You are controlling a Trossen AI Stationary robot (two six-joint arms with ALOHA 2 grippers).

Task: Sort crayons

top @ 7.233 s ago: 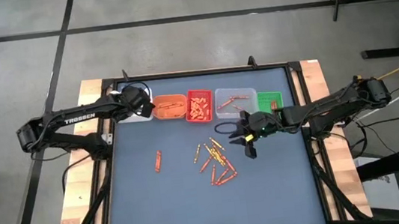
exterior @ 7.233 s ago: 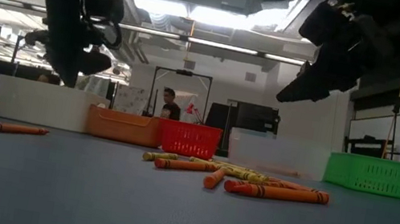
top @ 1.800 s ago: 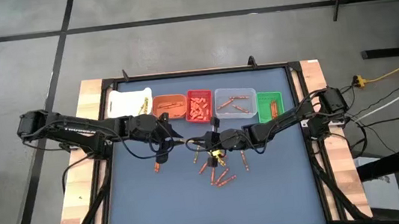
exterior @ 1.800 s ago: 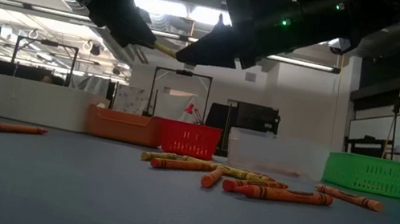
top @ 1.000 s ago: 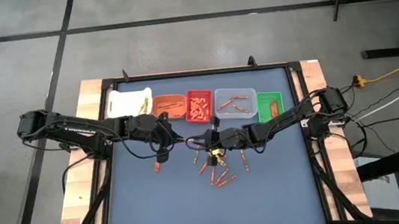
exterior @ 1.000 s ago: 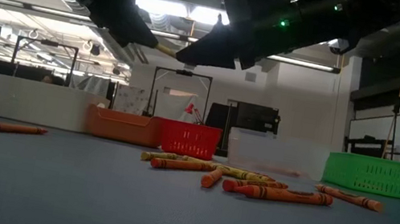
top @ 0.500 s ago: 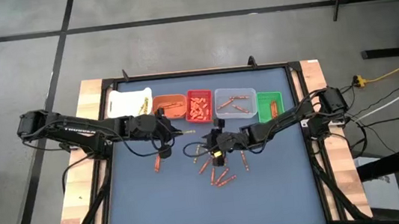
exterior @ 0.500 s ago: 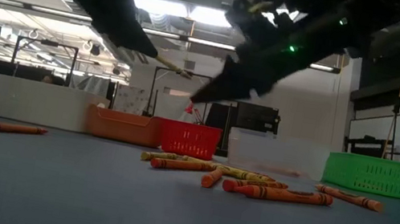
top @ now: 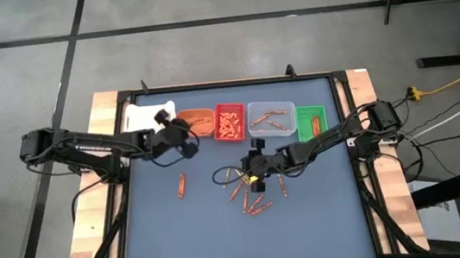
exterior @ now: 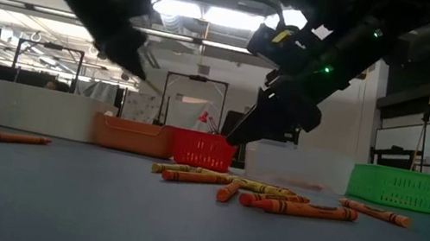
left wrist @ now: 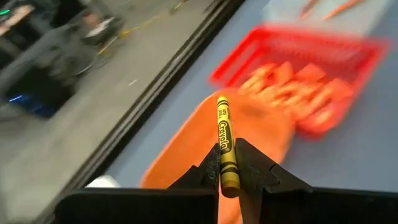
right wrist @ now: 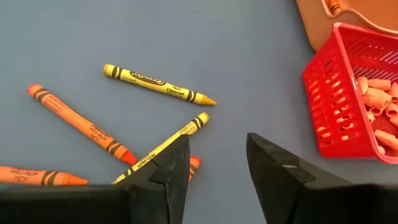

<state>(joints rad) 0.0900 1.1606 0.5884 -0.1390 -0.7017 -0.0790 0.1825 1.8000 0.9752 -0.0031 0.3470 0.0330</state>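
Note:
Several crayons (top: 253, 194) lie in a loose pile mid-table, orange and yellow, and show close up in the right wrist view (right wrist: 158, 84). One orange crayon (top: 182, 185) lies apart to the left. My left gripper (left wrist: 225, 155) is shut on a yellow crayon (left wrist: 223, 130). It hangs in the air (top: 188, 142) just in front of the orange bin (top: 197, 122). My right gripper (right wrist: 217, 146) is open and tipped down over the pile's far side (top: 251, 173), touching nothing. My left gripper pinches the yellow crayon near its blunt end (left wrist: 227, 169) between the two fingers. The crayon lies along the fingers and sticks out past their tips, pointing toward the orange bin. It is clear of the table.
A row of small bins stands along the far edge: white (top: 144, 117), orange, red (top: 229, 122) holding many crayon pieces, clear (top: 271, 117) and green (top: 310, 117). The near half of the blue mat (top: 226, 242) is bare.
The two grippers met over the mat with the yellow crayon between them. My right gripper has come off the crayon and tipped down toward the pile. My left gripper has kept the crayon, swung toward the far edge and turned to face the orange bin.

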